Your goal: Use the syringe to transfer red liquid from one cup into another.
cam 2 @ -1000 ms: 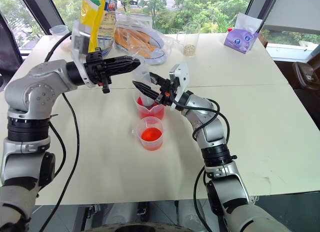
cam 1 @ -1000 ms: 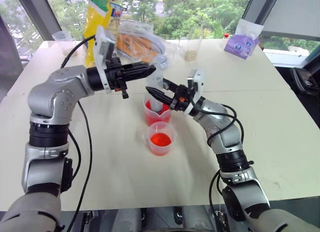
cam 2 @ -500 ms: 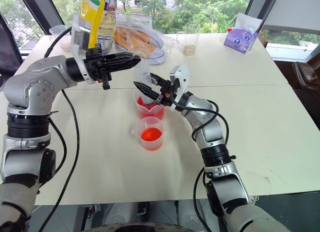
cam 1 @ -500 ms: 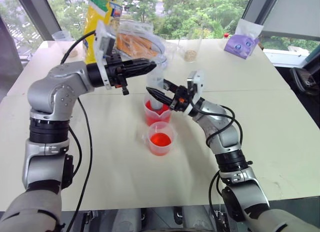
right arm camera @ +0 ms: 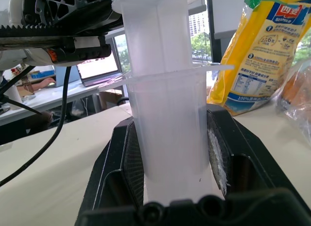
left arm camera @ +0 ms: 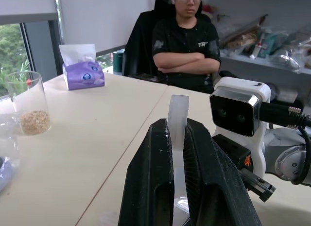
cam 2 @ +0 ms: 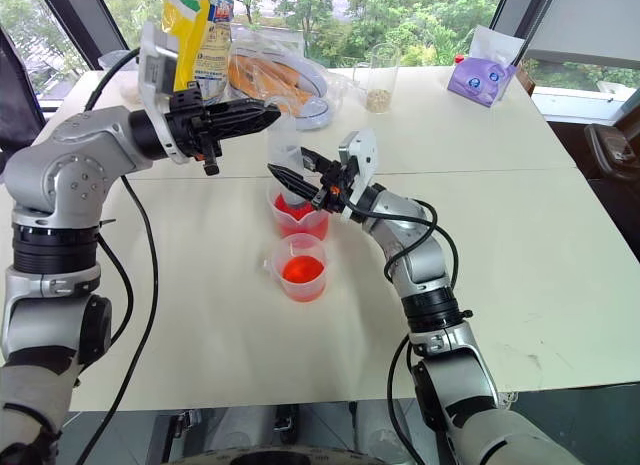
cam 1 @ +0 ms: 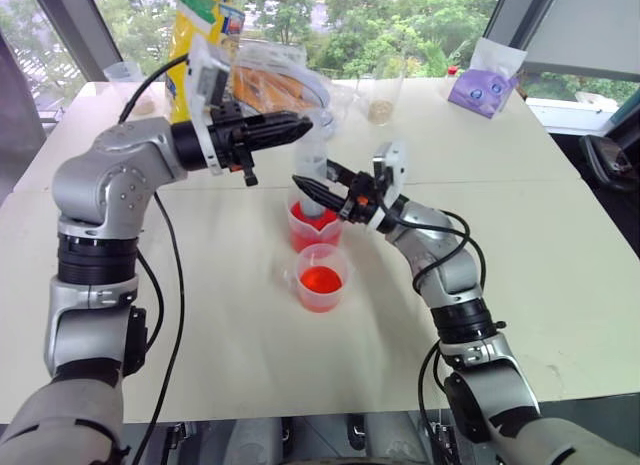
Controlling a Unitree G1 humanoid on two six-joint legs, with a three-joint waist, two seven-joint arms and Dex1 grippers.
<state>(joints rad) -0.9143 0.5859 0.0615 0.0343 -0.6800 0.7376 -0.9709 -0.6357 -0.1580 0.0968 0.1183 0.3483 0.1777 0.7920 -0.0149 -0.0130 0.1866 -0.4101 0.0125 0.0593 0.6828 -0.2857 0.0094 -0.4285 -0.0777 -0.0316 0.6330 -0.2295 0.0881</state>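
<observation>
Two beakers: I see clear plastic cups mid-table; the taller cup [cam 1: 313,225] stands just beyond the shorter cup [cam 1: 321,277].
Contents: red liquid [cam 1: 321,281] fills both, pinker in the far one, orange-red in the near one.
Syringe [cam 1: 311,175]: a frosted clear tube, upright, its lower end inside the taller cup.
Right gripper [cam 1: 312,190]: I see its black ridged fingers clamped on the barrel.
Left gripper [cam 1: 303,128]: closed on the plunger's flat top.
Surroundings: cream table [cam 1: 560,245]; yellow bag [cam 1: 193,40], glass of grains [cam 1: 380,97] and purple tissue box [cam 1: 483,88] along the far edge; a seated person [left arm camera: 187,39] with folded arms beyond.
</observation>
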